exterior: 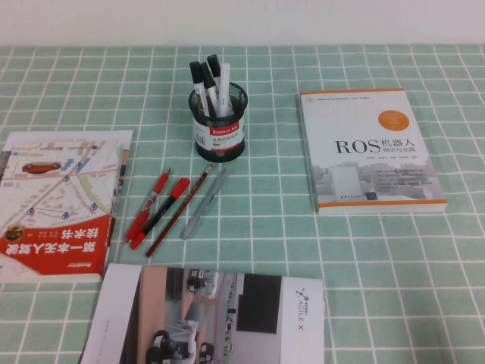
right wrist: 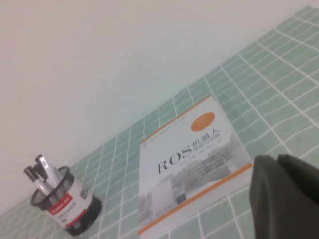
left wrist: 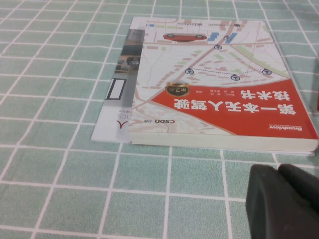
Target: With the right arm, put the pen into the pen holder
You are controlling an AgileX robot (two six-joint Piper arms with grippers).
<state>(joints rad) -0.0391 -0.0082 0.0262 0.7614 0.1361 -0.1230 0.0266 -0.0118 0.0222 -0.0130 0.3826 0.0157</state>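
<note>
The slim grey pen (exterior: pixel 204 205) lies on the green checked tablecloth just in front of the pen holder, at the right end of a row of pens. The black mesh pen holder (exterior: pixel 218 125) stands at the back centre with white markers with black caps in it; it also shows in the right wrist view (right wrist: pixel 67 204). Neither arm shows in the high view. My right gripper (right wrist: pixel 276 158) hangs above the table near the ROS book, fingers together and empty. My left gripper (left wrist: pixel 276 167) is shut and empty, just off the red map book.
Two red pens (exterior: pixel 151 208) and a dark red pencil (exterior: pixel 180 211) lie left of the grey pen. A white ROS book (exterior: pixel 371 152) lies at the right, a red map book (exterior: pixel 57 205) at the left, a brochure (exterior: pixel 212 318) at the front.
</note>
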